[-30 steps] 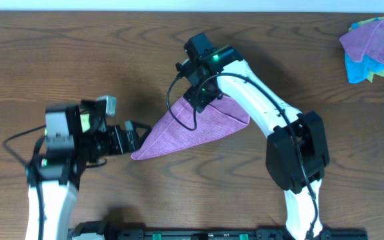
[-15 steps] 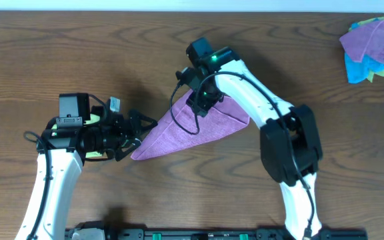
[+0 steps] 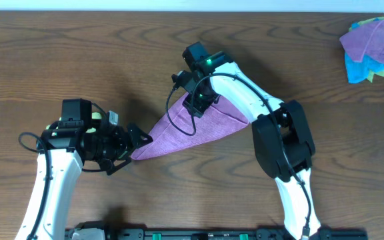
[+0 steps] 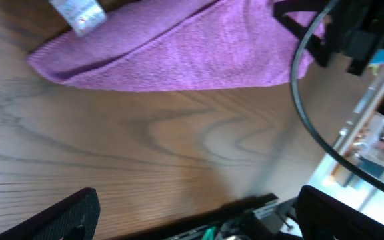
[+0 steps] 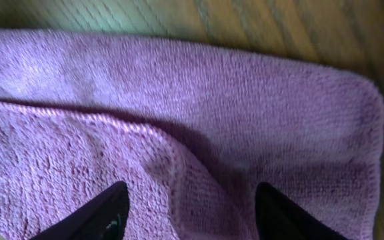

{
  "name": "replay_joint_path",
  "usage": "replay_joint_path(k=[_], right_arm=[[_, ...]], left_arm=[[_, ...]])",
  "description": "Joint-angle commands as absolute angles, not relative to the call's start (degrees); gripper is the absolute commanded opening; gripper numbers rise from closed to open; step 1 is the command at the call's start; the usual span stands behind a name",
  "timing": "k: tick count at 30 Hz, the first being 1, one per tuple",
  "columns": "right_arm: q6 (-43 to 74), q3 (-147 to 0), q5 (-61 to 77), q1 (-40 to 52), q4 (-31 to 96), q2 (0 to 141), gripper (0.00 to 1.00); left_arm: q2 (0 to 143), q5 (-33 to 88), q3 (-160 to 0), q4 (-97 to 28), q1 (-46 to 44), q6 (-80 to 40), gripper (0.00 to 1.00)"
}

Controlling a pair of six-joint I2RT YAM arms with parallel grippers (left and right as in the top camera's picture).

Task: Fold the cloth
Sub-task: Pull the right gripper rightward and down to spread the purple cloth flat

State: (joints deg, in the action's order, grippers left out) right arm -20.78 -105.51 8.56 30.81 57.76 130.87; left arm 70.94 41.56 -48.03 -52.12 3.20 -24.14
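The lilac cloth (image 3: 202, 128) lies folded into a long wedge on the brown table (image 3: 72, 60), its point toward the lower left. My left gripper (image 3: 133, 145) hovers just short of that tip. In the left wrist view it (image 4: 199, 220) is open and empty, and the cloth (image 4: 192, 47) with its white tag (image 4: 79, 15) lies ahead. My right gripper (image 3: 193, 105) is down on the cloth's upper corner. In the right wrist view its fingertips (image 5: 105, 213) stand apart on the cloth (image 5: 245, 100), with a raised fold ridge running between them.
A multicoloured heap of cloths (image 3: 373, 41) sits at the table's far right corner. A black rail (image 4: 245, 213) runs along the table's front edge behind my left gripper. The right arm's cable (image 3: 179, 123) loops over the cloth.
My left arm has turned its wrist and edged toward the cloth's tip. My right arm has drawn its elbow left while its gripper stays on the cloth's upper corner.
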Motion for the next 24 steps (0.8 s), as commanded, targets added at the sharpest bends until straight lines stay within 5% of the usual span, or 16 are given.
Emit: replay_joint_path(k=[1, 15, 19, 24], right_arm=[[-21.41, -105.47, 9.47, 31.53, 57.58, 130.96, 0.58], [-20.18, -105.47, 10.48, 31.53, 57.14, 131.63, 0.22], [-19.03, -105.47, 11.03, 31.57, 57.14, 131.92, 0.02], [-18.87, -105.56, 10.98, 31.57, 59.72, 131.92, 0.01]], left_arm=[[70.83, 38.44, -48.84, -52.69, 2.96, -22.24, 0.95], [70.83, 38.35, -48.84, -52.69, 2.96, -22.24, 0.95], [70.83, 38.33, -48.84, -52.77, 2.96, -22.24, 0.95], [70.83, 36.25, -48.82, -54.33, 2.96, -22.24, 0.95]])
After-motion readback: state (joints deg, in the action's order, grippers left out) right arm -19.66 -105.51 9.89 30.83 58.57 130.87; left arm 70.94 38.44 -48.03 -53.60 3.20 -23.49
